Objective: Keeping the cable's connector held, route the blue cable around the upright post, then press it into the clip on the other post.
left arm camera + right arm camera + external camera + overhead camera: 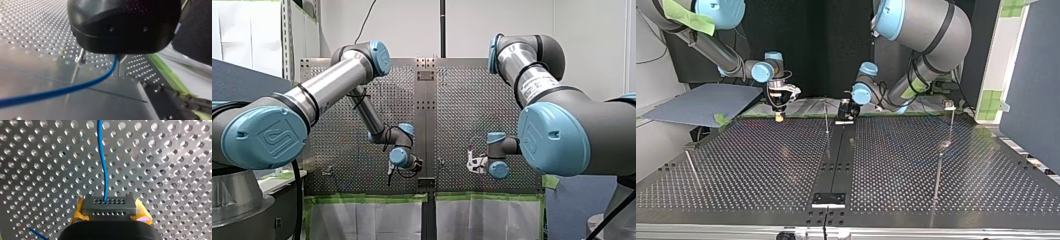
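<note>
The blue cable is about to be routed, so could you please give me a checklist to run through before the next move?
1. The connector is held in my right end effector, between its yellow pads: ok.
2. The blue cable leaves the connector without a kink: ok.
3. My left end effector has a grip on the cable: cannot tell; the cable runs up under it.
4. The cable is routed around the upright post: not ok; it passes beside the post, unwrapped.
5. The cable is pressed in at the clip post: not ok; no cable shows there.
</note>
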Tool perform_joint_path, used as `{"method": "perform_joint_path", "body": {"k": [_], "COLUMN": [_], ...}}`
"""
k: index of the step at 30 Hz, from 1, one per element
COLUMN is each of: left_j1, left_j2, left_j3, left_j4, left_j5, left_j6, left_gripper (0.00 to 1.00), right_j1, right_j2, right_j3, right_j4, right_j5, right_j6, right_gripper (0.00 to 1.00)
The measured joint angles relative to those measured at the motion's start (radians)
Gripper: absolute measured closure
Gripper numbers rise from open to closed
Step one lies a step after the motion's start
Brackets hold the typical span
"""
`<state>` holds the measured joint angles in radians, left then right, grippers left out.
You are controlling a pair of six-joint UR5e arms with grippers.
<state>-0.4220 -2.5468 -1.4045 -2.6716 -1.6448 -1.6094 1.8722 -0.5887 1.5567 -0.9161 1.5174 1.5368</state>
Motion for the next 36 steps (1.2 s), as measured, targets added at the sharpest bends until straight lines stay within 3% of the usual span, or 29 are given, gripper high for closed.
{"method": "perform_joint_path", "body": {"k": [17, 31, 32, 33, 35, 36], "left_j1": [0.046, 0.047, 0.045, 0.043, 0.039, 0.036], "left_j2": [0.000, 0.001, 0.001, 0.001, 0.001, 0.001], "left_j3": [0.023, 0.024, 0.024, 0.024, 0.024, 0.024], "left_j4": [0.010, 0.066, 0.075, 0.087, 0.105, 0.116], "left_j5": [-0.032, 0.012, 0.017, 0.024, 0.035, 0.040], "left_j6": [-0.046, -0.052, -0.054, -0.055, -0.058, -0.058], "left_gripper": [1.00, 1.00, 0.94, 0.94, 0.68, 0.68], "right_j1": [-0.022, -0.030, -0.030, -0.030, -0.030, -0.030], "right_j2": [0.001, 0.002, 0.003, 0.003, 0.003, 0.003], "right_j3": [-0.028, -0.035, -0.035, -0.035, -0.035, -0.035], "right_j4": [0.002, 0.003, 0.003, 0.004, 0.006, 0.007], "right_j5": [0.001, -0.001, -0.001, -0.001, -0.002, -0.002], "right_j6": [0.003, 0.005, 0.005, 0.005, 0.005, 0.005], "right_gripper": [1.00, 1.00, 1.00, 1.00, 1.00, 1.00]}}
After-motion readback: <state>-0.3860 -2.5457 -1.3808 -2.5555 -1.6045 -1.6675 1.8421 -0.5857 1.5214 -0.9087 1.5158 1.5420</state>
